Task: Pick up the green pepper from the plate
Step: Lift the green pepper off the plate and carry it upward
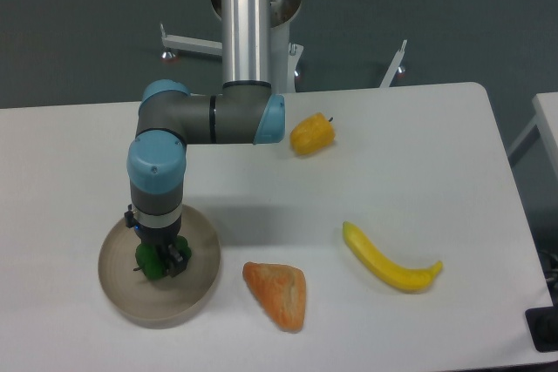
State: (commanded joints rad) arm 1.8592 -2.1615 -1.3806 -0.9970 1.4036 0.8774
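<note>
The green pepper (146, 261) lies in the beige-grey plate (118, 289) at the table's front left. Only its left side and its right end beyond the fingers show. My gripper (160, 260) points straight down into the plate, right on top of the pepper. One dark finger (180, 258) shows at the pepper's right side. The wrist hides the rest of the fingers, so I cannot see whether they press on the pepper. The pepper rests on the plate.
A yellow-orange pepper (312, 134) lies at the back centre. An orange wedge-shaped piece (277, 293) lies just right of the plate. A yellow banana (388, 260) lies at the front right. The arm's base post (245, 15) stands at the back.
</note>
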